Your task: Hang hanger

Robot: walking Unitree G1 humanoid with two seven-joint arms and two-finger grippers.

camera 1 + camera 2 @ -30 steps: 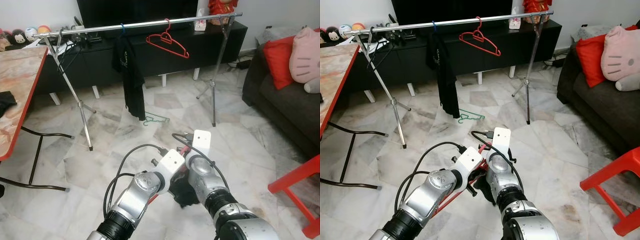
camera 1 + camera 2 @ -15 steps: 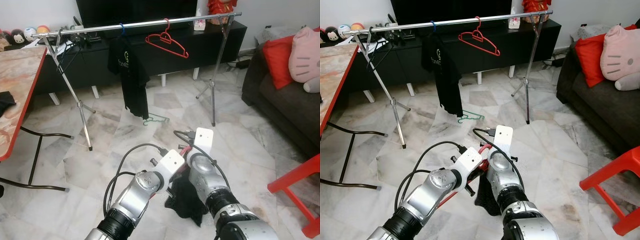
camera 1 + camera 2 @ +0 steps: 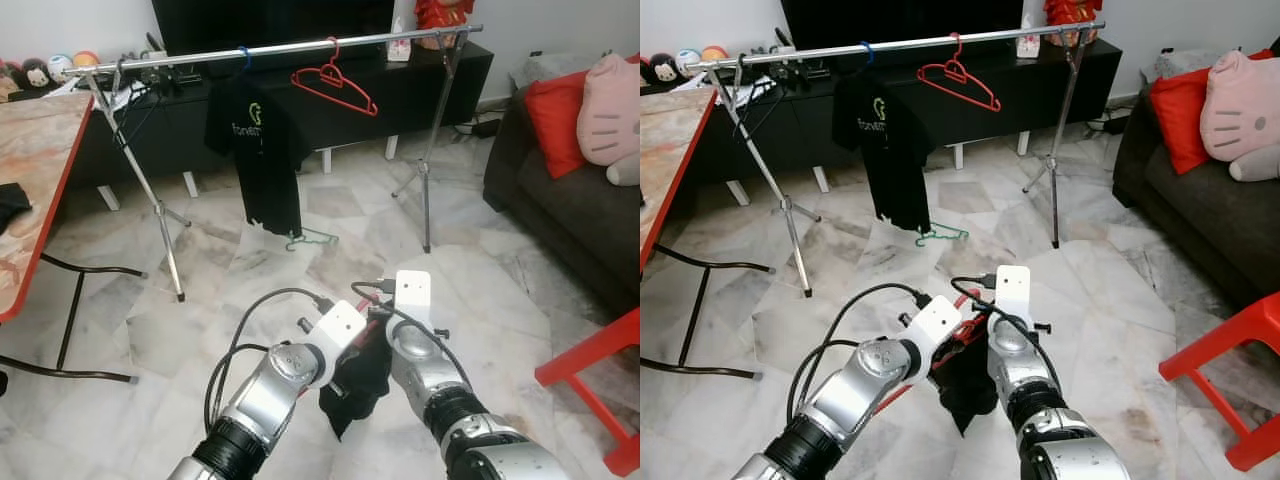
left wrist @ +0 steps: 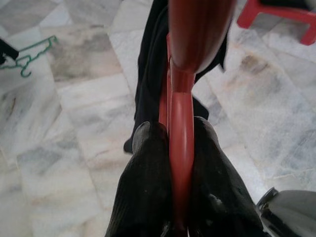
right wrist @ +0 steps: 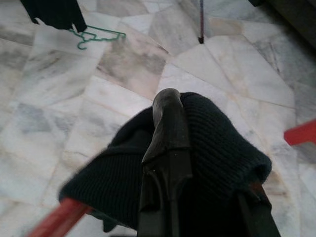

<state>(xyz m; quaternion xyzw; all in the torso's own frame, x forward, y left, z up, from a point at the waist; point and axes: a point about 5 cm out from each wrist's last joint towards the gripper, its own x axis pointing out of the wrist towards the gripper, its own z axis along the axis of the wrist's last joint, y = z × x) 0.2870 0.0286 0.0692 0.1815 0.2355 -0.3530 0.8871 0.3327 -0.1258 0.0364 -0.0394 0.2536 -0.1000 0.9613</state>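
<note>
Black garment lifted, hanger half-hidden.

Green logo text on hung black tee — illegible.

Open marble floor is lying between the robot and the clothes rail at 12 o'clock. A black T-shirt and an empty red hanger are occupying the rail's middle, leaving bare bar at either end. A green hanger is lying on the tiles beneath. A table is crowding 9 o'clock, a sofa 2 o'clock, and a red stool 4 o'clock.
</note>
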